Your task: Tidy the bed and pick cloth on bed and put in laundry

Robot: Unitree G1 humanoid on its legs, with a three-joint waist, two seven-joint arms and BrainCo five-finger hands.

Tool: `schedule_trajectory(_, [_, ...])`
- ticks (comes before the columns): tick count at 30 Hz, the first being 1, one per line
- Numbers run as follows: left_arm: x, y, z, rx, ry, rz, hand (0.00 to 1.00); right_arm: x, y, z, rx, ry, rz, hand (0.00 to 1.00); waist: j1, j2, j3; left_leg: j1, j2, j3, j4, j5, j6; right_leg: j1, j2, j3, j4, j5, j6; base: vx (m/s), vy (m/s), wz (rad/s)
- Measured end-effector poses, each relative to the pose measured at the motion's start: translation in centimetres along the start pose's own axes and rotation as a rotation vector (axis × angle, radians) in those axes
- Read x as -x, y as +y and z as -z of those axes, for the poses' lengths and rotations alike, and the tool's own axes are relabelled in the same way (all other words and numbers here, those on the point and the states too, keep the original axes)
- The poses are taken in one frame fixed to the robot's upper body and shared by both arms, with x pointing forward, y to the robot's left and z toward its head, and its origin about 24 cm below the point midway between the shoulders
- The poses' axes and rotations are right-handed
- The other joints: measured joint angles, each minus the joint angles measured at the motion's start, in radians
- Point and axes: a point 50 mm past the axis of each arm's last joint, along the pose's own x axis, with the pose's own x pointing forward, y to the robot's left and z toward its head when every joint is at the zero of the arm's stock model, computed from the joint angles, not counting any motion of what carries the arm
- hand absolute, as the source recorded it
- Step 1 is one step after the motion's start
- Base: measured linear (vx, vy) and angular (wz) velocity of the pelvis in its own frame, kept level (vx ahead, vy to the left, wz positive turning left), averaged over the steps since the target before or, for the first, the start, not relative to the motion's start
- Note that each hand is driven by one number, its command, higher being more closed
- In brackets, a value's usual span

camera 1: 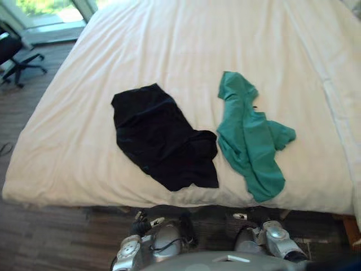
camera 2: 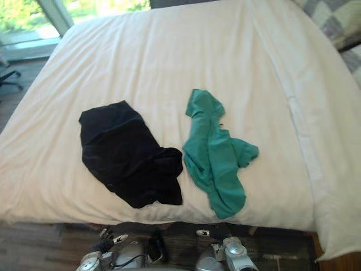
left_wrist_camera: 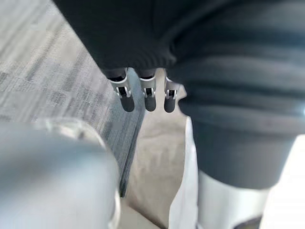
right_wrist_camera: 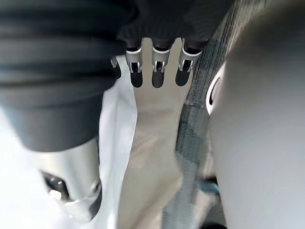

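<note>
A black cloth [camera 1: 161,138] lies crumpled on the near left part of the white bed [camera 1: 186,45]. A green cloth [camera 1: 251,138] is spread lengthwise just to its right, a narrow strip of sheet between them. Both lie close to the bed's near edge. My left hand [left_wrist_camera: 150,98] hangs low beside the bed's side, fingers straight and holding nothing. My right hand [right_wrist_camera: 159,71] hangs the same way on the other side, fingers straight and empty. Neither hand touches a cloth.
A black office chair [camera 1: 17,56] stands on the wooden floor [camera 1: 51,237] at the far left, by a bright window [camera 1: 45,11]. A checked blanket or pillow [camera 2: 338,20] lies at the bed's far right corner. The duvet hangs over the bed's right edge [camera 2: 333,186].
</note>
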Motion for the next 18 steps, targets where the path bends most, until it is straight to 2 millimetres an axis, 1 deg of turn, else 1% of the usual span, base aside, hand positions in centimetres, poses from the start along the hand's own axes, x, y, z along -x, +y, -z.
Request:
schedule_trajectory(1, [0.0,-0.2,0.0,-0.028,0.002,0.009,0.00,0.0,-0.2,0.0,-0.019,0.001,0.009,0.00,-0.004,-0.003,-0.002,0.008,-0.026,0.001,-0.037,-0.010,-0.011,-0.013,-0.001,0.031,-0.035,0.027,0.024,-0.04,0.301,-0.49])
schedule_trajectory(2, [-0.1,-0.2,0.0,-0.046,0.009,0.014,0.00,0.0,-0.1,0.0,-0.034,-0.002,0.010,0.00,-0.016,-0.004,-0.003,0.012,-0.036,0.002,-0.058,-0.017,-0.020,-0.009,-0.001,0.037,-0.066,0.051,0.035,-0.04,0.377,-0.24])
schedule_trajectory(3, [-0.1,-0.3,0.2,-0.069,0.023,0.022,0.00,0.0,-0.3,0.0,-0.046,-0.002,0.017,0.00,-0.027,0.001,-0.008,0.023,-0.045,0.007,-0.093,-0.047,-0.037,0.001,0.005,0.044,-0.123,0.096,0.056,-0.02,0.317,-0.18])
schedule_trajectory(4, [-0.3,-0.6,-0.3,-0.096,0.024,0.041,0.00,0.1,-0.2,0.4,-0.078,0.010,0.027,0.00,-0.025,-0.009,-0.008,0.037,-0.062,0.026,-0.111,-0.056,-0.039,0.025,0.008,0.052,-0.188,0.145,0.068,-0.02,0.301,-0.25])
schedule_trajectory(5, [-0.4,-0.6,-0.3,-0.113,0.031,0.051,0.00,0.1,-0.1,0.8,-0.098,0.021,0.030,0.00,-0.024,-0.017,-0.012,0.047,-0.070,0.032,-0.116,-0.058,-0.036,0.046,0.010,0.053,-0.231,0.177,0.069,0.00,0.252,-0.33])
schedule_trajectory(6, [-0.4,-0.4,-0.3,-0.143,0.042,0.062,0.00,0.2,0.3,1.3,-0.129,0.040,0.029,0.00,-0.022,-0.030,-0.021,0.074,-0.087,0.045,-0.130,-0.061,-0.031,0.086,0.009,0.060,-0.296,0.223,0.074,0.01,0.201,-0.40])
schedule_trajectory(7, [-0.3,-0.2,-0.1,-0.165,0.051,0.071,0.00,0.4,0.9,1.8,-0.145,0.050,0.022,0.00,-0.022,-0.042,-0.030,0.107,-0.098,0.067,-0.152,-0.062,-0.028,0.111,0.010,0.062,-0.342,0.253,0.066,0.01,0.180,-0.42])
schedule_trajectory(8, [-0.3,-0.2,0.0,-0.176,0.057,0.072,0.00,0.5,1.0,2.0,-0.149,0.046,0.019,0.00,-0.022,-0.038,-0.036,0.121,-0.100,0.082,-0.166,-0.062,-0.027,0.119,0.010,0.054,-0.358,0.262,0.054,0.01,0.122,-0.41])
schedule_trajectory(9, [-0.3,-0.2,0.3,-0.188,0.068,0.078,0.00,0.6,1.2,2.3,-0.150,0.041,0.013,0.00,-0.024,-0.041,-0.059,0.137,-0.099,0.098,-0.188,-0.058,-0.024,0.134,0.018,0.030,-0.374,0.276,0.035,0.02,0.062,-0.34])
schedule_trajectory(10, [-0.2,-0.4,0.6,-0.201,0.083,0.086,0.00,0.7,1.4,2.4,-0.142,0.035,0.005,0.00,-0.028,-0.037,-0.078,0.138,-0.097,0.107,-0.203,-0.054,-0.030,0.134,0.038,0.026,-0.386,0.284,0.023,0.02,0.048,-0.30])
schedule_trajectory(12, [-0.2,-0.6,0.8,-0.218,0.094,0.096,0.00,0.8,1.7,2.4,-0.132,0.027,-0.017,0.00,-0.028,-0.038,-0.093,0.139,-0.081,0.102,-0.221,-0.047,-0.042,0.134,0.071,0.026,-0.402,0.285,0.020,0.04,-0.008,-0.13])
schedule_trajectory(13, [-0.2,-0.9,0.9,-0.228,0.099,0.107,0.00,0.8,1.8,2.4,-0.131,0.025,-0.025,0.00,-0.028,-0.037,-0.093,0.140,-0.073,0.094,-0.237,-0.036,-0.050,0.135,0.086,0.022,-0.411,0.284,0.019,0.07,-0.088,0.04])
schedule_trajectory(15, [-0.2,-1.4,0.9,-0.215,0.103,0.115,0.00,0.8,1.7,2.4,-0.147,0.022,-0.023,0.00,-0.028,-0.031,-0.094,0.154,-0.059,0.077,-0.275,-0.008,-0.054,0.150,0.113,0.003,-0.441,0.288,0.014,0.06,-0.099,0.13])
schedule_trajectory(16, [-0.2,-1.6,0.9,-0.216,0.104,0.117,0.00,0.8,1.6,2.4,-0.154,0.022,-0.020,0.00,-0.027,-0.023,-0.093,0.158,-0.055,0.075,-0.284,-0.003,-0.054,0.156,0.120,-0.001,-0.451,0.290,0.013,0.07,-0.087,0.10])
schedule_trajectory(17, [-0.2,-1.7,1.1,-0.175,0.111,0.105,0.00,0.8,1.2,2.6,-0.173,0.034,0.000,0.00,-0.031,-0.012,-0.095,0.161,-0.049,0.074,-0.287,-0.001,-0.055,0.166,0.128,-0.006,-0.465,0.294,0.016,0.10,-0.096,0.00])
schedule_trajectory(18, [-0.1,-1.7,1.4,-0.125,0.125,0.082,0.00,0.9,0.8,2.9,-0.201,0.057,0.022,0.00,-0.027,-0.002,-0.101,0.169,-0.045,0.074,-0.288,-0.001,-0.055,0.173,0.132,-0.005,-0.471,0.294,0.016,0.09,-0.079,-0.04])
